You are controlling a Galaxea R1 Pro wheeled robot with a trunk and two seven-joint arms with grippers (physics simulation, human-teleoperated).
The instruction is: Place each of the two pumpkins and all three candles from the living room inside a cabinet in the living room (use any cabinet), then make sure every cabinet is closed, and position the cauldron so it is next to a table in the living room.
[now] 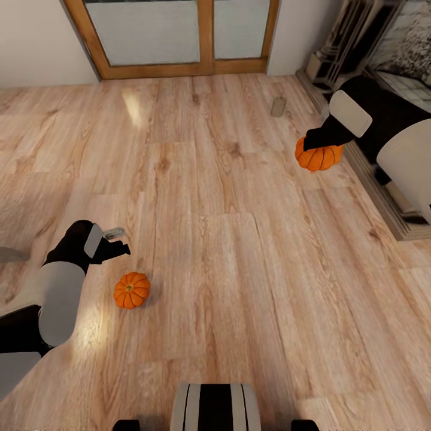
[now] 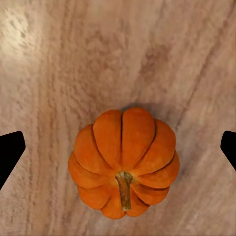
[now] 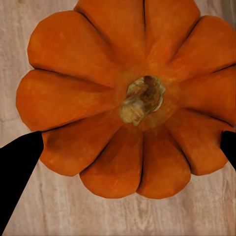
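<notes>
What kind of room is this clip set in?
Probably a home living room: a wood plank floor, a wood-framed glass door in the far wall, and what looks like a fireplace surround at the right. Two pumpkins and a candle are in view.

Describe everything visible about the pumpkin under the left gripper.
The pumpkin is small, round and orange, with deep ribs and a short tan-brown stem. Its skin looks matte. It sits on the wooden floor, its stem tipped somewhat to one side. In the left wrist view it lies between the spread fingertips of the left gripper, which do not touch it. Nothing but the floor touches it.
</notes>
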